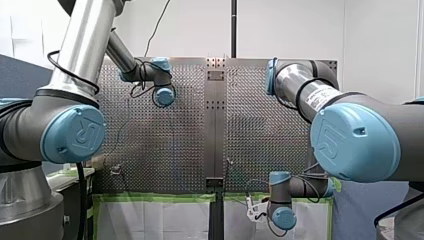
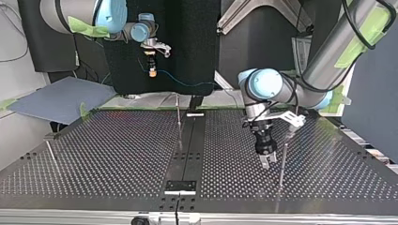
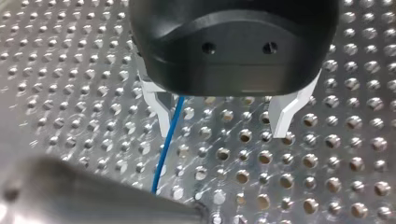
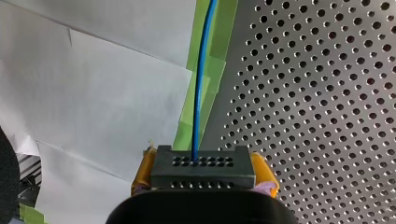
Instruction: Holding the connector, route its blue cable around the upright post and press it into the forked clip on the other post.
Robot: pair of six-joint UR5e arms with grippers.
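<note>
**Connector held out past the table's edge; left gripper spread beside a post**

Your right gripper [image 4: 203, 161] has its yellow pads [image 4: 264, 170] clamped on the dark grey rectangular connector [image 4: 203, 169], whose face shows two rows of small holes. It sits out beyond the perforated metal table [image 4: 327, 93], above the strip of green tape [image 4: 215, 70] along that edge and the flat white sheets [image 4: 102, 93] beside it. The thin blue cable [image 4: 200, 84] leaves the connector's middle and runs straight ahead along the tape.

Your left gripper [image 3: 223, 119], black with pale wedge-shaped fingers [image 3: 284, 114], hangs close over the table, spread wide and gripping nothing. The cable passes just inside one finger. In the top view a slim upright metal post [image 2: 283, 157] stands just beside it. Another slim post [image 2: 178, 119] stands well apart by the dark centre rail [image 2: 187, 140].
</note>
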